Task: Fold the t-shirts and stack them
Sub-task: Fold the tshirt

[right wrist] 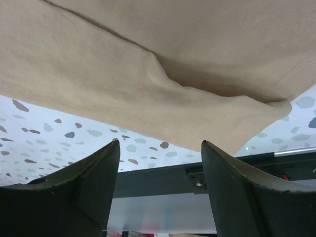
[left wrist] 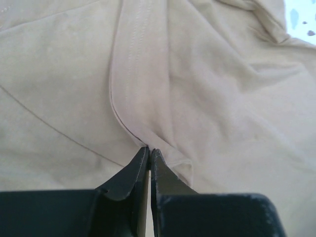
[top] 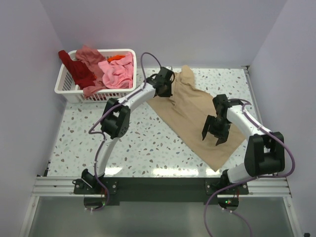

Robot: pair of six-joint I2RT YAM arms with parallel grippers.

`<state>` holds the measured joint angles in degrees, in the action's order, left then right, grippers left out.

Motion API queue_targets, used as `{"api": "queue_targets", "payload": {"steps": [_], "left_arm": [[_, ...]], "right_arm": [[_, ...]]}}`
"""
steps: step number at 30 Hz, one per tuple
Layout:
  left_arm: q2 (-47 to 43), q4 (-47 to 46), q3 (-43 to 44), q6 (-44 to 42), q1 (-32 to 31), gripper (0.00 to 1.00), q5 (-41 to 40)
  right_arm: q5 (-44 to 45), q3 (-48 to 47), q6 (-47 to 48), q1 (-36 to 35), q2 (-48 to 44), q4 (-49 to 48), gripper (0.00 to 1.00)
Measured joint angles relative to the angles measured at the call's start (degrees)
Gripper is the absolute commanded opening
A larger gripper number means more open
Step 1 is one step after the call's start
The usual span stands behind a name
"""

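Observation:
A large tan t-shirt (top: 197, 111) lies spread at a slant across the right half of the speckled table. At its far left edge, my left gripper (top: 165, 92) is shut on a raised fold of this cloth; the left wrist view shows the black tips (left wrist: 149, 149) pinching a hemmed ridge of tan t-shirt (left wrist: 222, 98). My right gripper (top: 213, 138) hovers open above the shirt's near part. In the right wrist view, nothing lies between its fingers (right wrist: 160, 143). The tan t-shirt (right wrist: 148, 59) and its hem corner (right wrist: 276, 106) lie beyond them.
A white slatted basket (top: 64, 81) stands at the far left, heaped with a pink shirt (top: 118, 71), a salmon one (top: 91, 54), a dark red one (top: 79, 69) and a bit of orange (top: 116, 58). Walls close in both sides. A metal rail (top: 158, 185) runs along the near edge.

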<state>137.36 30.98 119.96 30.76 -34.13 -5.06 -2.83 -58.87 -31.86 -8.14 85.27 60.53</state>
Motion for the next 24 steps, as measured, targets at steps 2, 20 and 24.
{"api": "queue_targets", "payload": {"steps": [2,20,24], "left_arm": [[0.0,0.1,1.0,0.0,-0.7,0.04,-0.1],[1.2,-9.7,4.2,0.0,-6.4,0.76,11.6],[1.6,-12.5,3.1,0.0,-6.8,0.94,14.9]], "right_arm": [[0.0,0.3,0.0,0.0,-0.2,0.0,0.7],[-0.2,1.4,0.0,0.0,-2.8,0.1,0.72],[-0.1,1.4,0.0,0.0,-2.9,0.1,0.73]]}}
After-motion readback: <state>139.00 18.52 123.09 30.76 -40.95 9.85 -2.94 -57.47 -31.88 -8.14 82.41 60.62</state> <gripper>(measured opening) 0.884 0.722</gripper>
